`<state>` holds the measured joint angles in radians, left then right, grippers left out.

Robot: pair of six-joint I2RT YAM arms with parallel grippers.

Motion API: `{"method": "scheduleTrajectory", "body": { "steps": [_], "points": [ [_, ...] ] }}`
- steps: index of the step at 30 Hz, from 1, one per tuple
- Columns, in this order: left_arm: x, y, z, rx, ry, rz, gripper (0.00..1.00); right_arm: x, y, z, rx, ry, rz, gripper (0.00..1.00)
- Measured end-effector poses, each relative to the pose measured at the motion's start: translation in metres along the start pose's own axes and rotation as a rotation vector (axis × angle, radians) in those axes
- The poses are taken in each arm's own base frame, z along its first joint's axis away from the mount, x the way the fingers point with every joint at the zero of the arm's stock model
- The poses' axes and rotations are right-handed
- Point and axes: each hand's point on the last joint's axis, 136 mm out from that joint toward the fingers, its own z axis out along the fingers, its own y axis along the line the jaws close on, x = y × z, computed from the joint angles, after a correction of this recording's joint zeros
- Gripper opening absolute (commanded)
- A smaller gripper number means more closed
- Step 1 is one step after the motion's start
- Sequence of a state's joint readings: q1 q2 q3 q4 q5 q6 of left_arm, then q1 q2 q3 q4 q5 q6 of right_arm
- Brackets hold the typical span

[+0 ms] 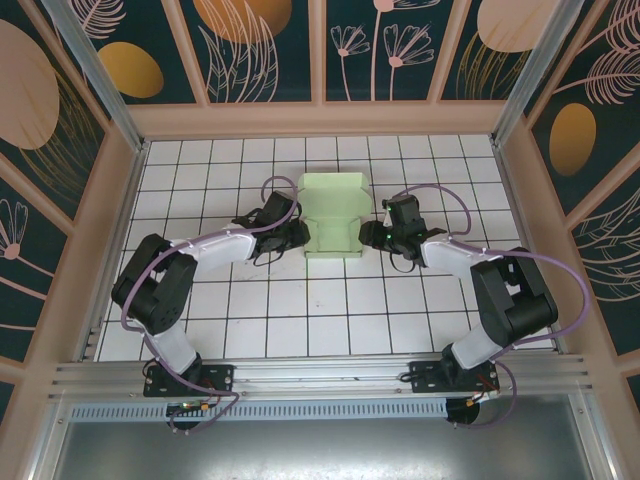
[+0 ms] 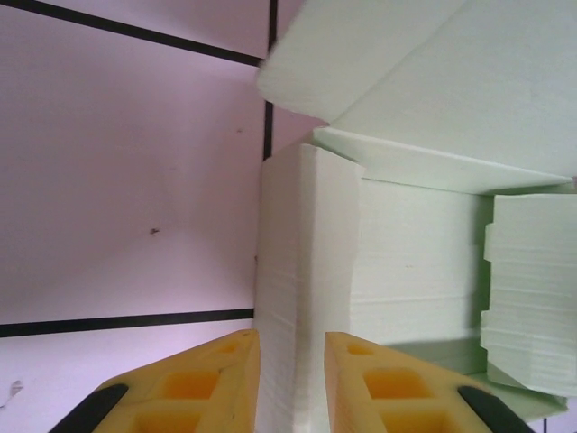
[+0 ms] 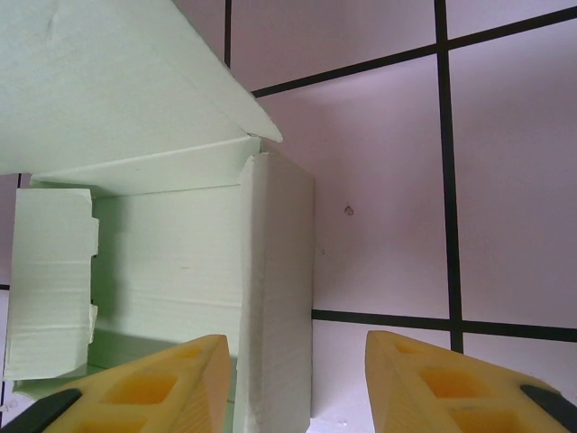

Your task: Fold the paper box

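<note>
My paper box (image 1: pixel 334 215) is sitting on the white tiled table (image 1: pixel 260 310), out in the middle and a bit toward the far side. It is partly folded up. Its side walls are standing, and a big flap (image 3: pixel 108 81) is leaning up at the far end. A little notched tab (image 2: pixel 532 289) is standing inside the box by the right wall.

My left pincer (image 2: pixel 291 336) is reaching in from the left side. It is closing on the box's left wall. One yellow finger (image 2: pixel 207 383) is on the outside, over the tile, and the other is on the inside, over the box floor.

My right pincer (image 3: pixel 297 336) is sitting at the right wall, and it is loose. Its fingers are standing apart with the wall between them. The inside finger (image 3: pixel 162 388) is touching the wall. The outside one is hanging over bare tile, with a gap showing between it and the wall.

Both of my arms are bending in toward the box from each side.
</note>
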<state>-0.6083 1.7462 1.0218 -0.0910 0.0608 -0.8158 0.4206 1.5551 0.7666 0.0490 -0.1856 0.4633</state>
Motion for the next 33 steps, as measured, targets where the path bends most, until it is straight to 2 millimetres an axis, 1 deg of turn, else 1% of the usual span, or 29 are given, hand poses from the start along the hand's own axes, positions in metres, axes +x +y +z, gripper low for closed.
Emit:
{"method": "scheduleTrajectory", "body": {
  "steps": [3,9,15,23,28,32,33],
  "points": [
    [0.001,-0.002,0.004,0.015,0.01,0.0,0.23,0.0,0.0,0.0,0.0,0.0,0.0,0.44],
    [0.008,0.003,0.014,0.005,0.035,-0.002,0.19,0.0,0.0,0.0,0.0,0.0,0.0,0.44],
    [0.009,0.004,0.019,-0.003,0.041,-0.001,0.17,0.0,0.0,0.0,0.0,0.0,0.0,0.44],
    [0.001,0.004,0.026,-0.024,0.017,0.015,0.13,0.0,0.0,0.0,0.0,0.0,0.0,0.44],
    [-0.003,0.005,0.027,-0.07,0.0,0.046,0.11,0.0,0.0,0.0,0.0,0.0,-0.001,0.44],
    [-0.007,0.009,0.025,-0.152,-0.017,0.089,0.05,0.0,0.0,0.0,0.001,0.001,-0.001,0.44],
    [-0.008,0.012,0.023,-0.179,-0.022,0.101,0.01,0.001,-0.001,0.0,0.002,0.002,-0.001,0.44]
  ]
}}
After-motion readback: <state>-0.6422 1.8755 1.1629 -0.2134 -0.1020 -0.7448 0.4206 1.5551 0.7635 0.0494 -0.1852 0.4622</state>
